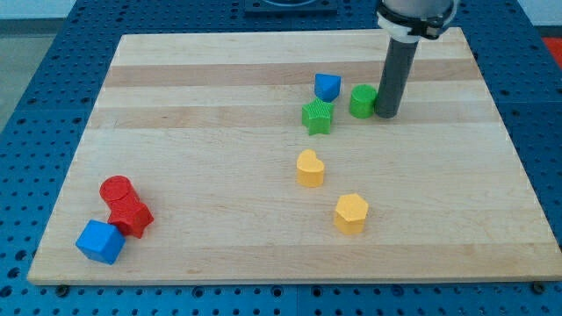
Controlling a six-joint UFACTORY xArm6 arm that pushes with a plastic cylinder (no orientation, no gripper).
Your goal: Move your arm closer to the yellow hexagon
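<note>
The yellow hexagon (350,212) lies on the wooden board (219,132), below and right of the middle. My tip (386,113) stands near the view's upper right, touching or almost touching the right side of a green round block (362,101). The tip is well above the yellow hexagon and a little to its right. A yellow heart-shaped block (309,168) lies up and left of the hexagon.
A green star block (318,117) and a blue block (327,86) lie left of the tip. At the lower left sit a red cylinder (116,190), a red block (131,216) and a blue cube (99,242).
</note>
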